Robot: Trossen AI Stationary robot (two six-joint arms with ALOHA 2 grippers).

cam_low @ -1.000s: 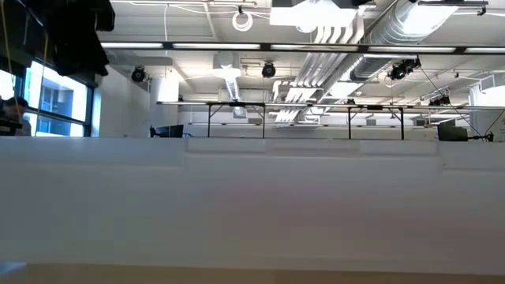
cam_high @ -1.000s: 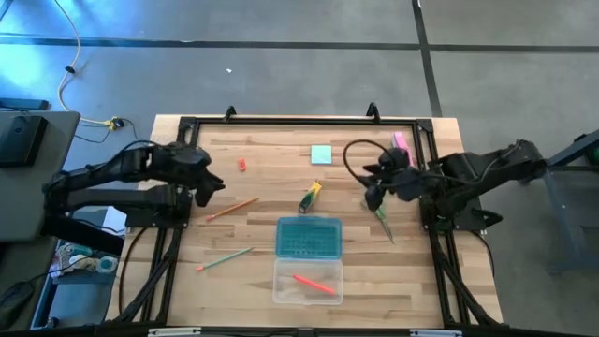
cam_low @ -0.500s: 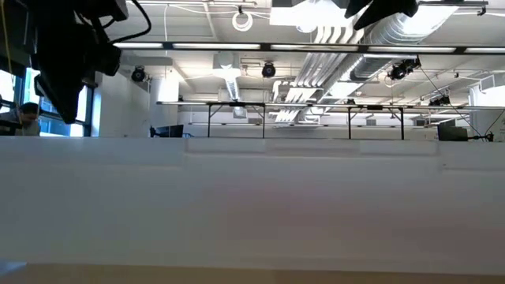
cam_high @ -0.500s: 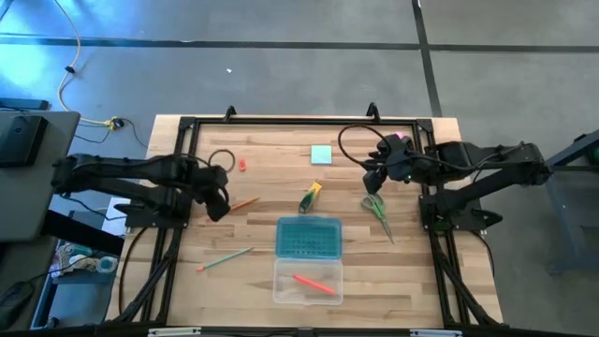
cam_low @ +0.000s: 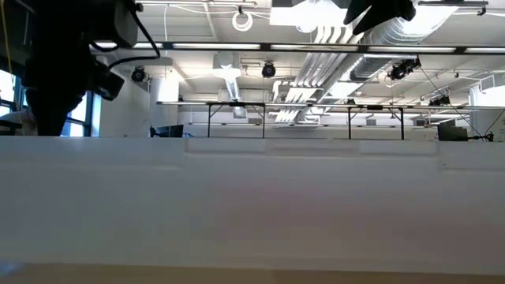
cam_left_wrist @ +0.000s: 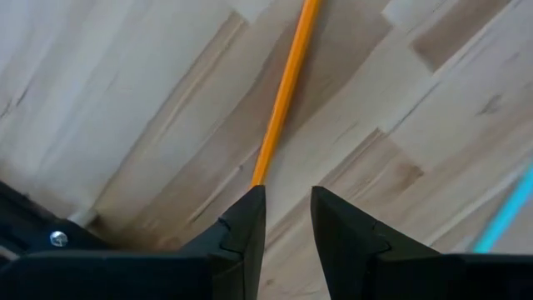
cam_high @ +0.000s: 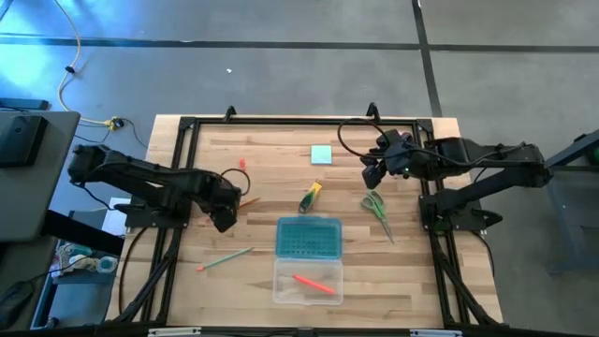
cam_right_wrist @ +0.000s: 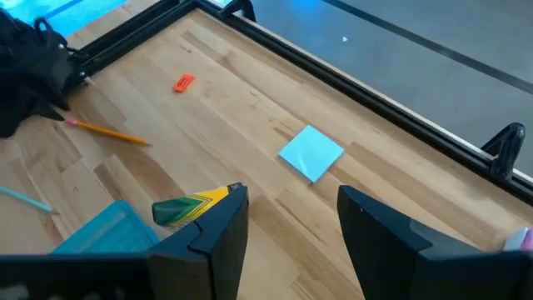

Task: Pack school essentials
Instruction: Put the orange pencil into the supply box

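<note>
An orange pencil (cam_high: 247,200) lies flat on the wooden table. My left gripper (cam_high: 227,219) points down over its left end. In the left wrist view the pencil (cam_left_wrist: 285,87) runs up to one fingertip (cam_left_wrist: 248,208). The gripper (cam_left_wrist: 288,193) is open by a narrow gap with only bare wood in it. My right gripper (cam_high: 372,174) hangs open and raised beyond the green-handled scissors (cam_high: 378,210). Flat on the table lie a light-blue note pad (cam_high: 321,154), a yellow-green marker (cam_high: 310,197), a tiny red piece (cam_high: 241,164) and a green pencil (cam_high: 225,258). My left gripper stands with one fingertip (cam_left_wrist: 250,204) at the orange pencil's end (cam_left_wrist: 258,171), coming from above and pointing down. The fingertip hides the very end, so I cannot tell whether it touches. The pencil lies flat on the table.
A teal lid (cam_high: 308,237) lies at the table's middle. Just nearer is a clear box (cam_high: 308,281) with a red pen (cam_high: 314,284) inside. A black frame (cam_high: 281,123) rims the table. In the right wrist view a pink thing (cam_right_wrist: 521,240) shows at the far right.
My left gripper has come down and toward the table's middle, tipping until it points straight down over the orange pencil's left end. My right gripper has drawn away from the scissors toward the far edge. Nothing on the table has moved.
</note>
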